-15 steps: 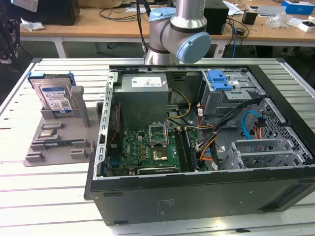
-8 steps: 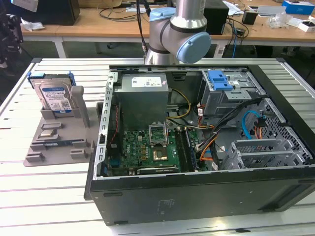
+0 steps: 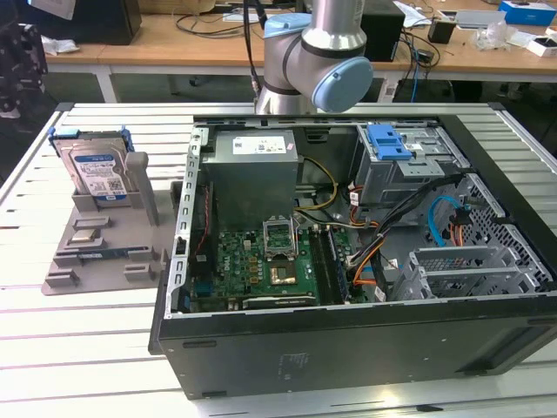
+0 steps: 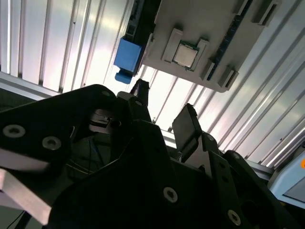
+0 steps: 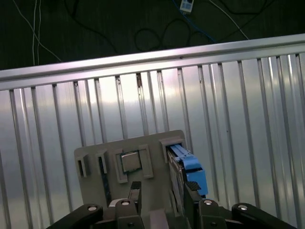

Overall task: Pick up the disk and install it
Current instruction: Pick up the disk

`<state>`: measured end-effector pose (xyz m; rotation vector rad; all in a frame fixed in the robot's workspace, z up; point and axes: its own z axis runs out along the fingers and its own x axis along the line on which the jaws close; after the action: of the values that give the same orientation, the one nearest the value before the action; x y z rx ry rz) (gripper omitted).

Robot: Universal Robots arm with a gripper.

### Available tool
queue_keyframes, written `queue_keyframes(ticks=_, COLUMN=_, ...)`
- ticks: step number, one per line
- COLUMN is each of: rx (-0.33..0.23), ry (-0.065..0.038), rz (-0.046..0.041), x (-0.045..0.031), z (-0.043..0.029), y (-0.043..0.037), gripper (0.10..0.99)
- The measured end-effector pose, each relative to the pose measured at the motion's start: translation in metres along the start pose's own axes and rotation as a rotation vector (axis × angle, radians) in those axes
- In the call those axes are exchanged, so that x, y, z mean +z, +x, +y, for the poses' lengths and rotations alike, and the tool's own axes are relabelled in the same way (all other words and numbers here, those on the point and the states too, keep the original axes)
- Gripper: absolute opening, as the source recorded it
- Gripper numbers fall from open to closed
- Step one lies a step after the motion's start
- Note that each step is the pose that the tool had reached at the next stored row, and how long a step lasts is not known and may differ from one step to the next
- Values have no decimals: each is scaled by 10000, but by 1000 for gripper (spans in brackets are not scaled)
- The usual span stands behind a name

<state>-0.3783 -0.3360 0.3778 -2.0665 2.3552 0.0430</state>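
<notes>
Item: flat rectangular silver disk (image 3: 97,165) with blue-and-white label, clipped in a bright blue plastic carrier frame. It stands upright in a grey moulded plastic holder (image 3: 104,209) on the slatted aluminium bench (image 3: 78,340), at the exterior view's left of the open black computer case (image 3: 305,357) and apart from it. Black two-fingered pincer (image 5: 164,185), seen in both wrist views, hangs over that holder with its fingers apart and nothing between them. Square silver processor chip (image 5: 130,161) lies in a recess of the holder, beside the disk.
</notes>
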Motion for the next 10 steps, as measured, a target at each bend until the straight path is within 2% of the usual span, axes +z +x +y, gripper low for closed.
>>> queue_keyframes(ticks=10, rx=-141, ry=-2, rz=1, x=4, z=-111, y=-211, gripper=482)
